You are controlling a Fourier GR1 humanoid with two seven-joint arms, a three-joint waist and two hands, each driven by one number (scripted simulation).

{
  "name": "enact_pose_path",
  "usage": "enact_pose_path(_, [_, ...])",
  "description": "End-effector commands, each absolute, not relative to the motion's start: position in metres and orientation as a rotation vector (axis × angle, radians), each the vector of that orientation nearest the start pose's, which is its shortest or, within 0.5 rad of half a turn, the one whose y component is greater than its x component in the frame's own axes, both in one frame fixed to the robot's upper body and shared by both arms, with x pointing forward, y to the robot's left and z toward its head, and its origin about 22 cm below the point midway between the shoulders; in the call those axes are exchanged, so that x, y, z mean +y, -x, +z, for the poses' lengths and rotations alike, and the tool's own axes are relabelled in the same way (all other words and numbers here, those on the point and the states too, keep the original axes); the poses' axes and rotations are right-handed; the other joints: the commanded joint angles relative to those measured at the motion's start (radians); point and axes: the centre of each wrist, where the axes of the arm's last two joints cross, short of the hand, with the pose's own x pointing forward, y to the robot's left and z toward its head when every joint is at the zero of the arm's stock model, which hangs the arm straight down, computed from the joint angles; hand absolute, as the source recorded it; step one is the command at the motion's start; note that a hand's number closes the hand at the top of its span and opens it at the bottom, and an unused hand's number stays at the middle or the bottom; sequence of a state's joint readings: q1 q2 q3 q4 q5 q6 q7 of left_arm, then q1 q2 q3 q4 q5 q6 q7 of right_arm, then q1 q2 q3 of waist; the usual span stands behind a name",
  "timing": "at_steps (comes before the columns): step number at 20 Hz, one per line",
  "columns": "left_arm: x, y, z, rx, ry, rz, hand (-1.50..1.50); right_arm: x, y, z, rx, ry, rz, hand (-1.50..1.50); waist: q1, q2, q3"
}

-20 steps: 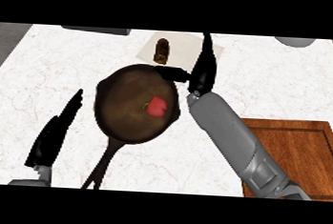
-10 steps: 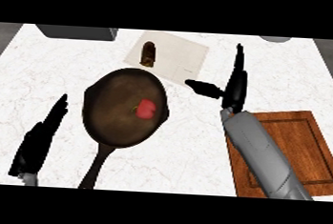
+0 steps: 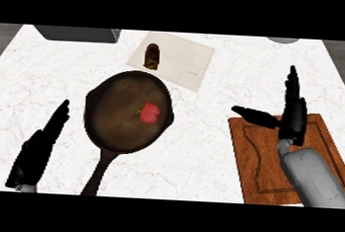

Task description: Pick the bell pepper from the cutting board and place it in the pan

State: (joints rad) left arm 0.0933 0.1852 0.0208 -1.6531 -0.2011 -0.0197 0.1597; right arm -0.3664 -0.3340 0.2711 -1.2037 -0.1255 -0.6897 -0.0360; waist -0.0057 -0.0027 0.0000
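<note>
A red bell pepper (image 3: 149, 113) lies inside the dark round pan (image 3: 113, 125), right of its middle. The pan's handle runs down toward the lower edge. A brown wooden cutting board (image 3: 252, 157) sits at the right with nothing on its visible surface. My right hand (image 3: 292, 114) hovers over the board's upper part, open, fingers straight and pointing away, thumb out to the left. It holds nothing. My left hand (image 3: 38, 148) rests open at the lower left, beside the pan and apart from it.
A pale napkin (image 3: 182, 61) with a small brown object (image 3: 153, 56) lies beyond the pan. A grey box (image 3: 77, 33) stands at the back left and a grey round item (image 3: 283, 40) at the back right edge.
My right hand has drawn away from the pan to the right and now hangs over the cutting board. The pepper stays in the pan. The view has shifted, so everything sits further left.
</note>
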Motion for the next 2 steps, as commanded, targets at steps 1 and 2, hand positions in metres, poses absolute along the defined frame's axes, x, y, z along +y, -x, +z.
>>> enact_pose_path(1, [0.289, -0.228, 0.013, -1.362, -0.328, -0.249, 0.0, -0.251, -0.293, 0.038, -1.61, 0.546, -0.01, -1.5, -0.003, 0.0, -0.001])
enact_pose_path(2, [0.285, -0.21, 0.02, -1.365, -0.334, -0.248, 0.0, -0.292, -0.296, 0.018, -1.594, 0.556, -0.045, -1.5, 0.005, 0.001, 0.0])
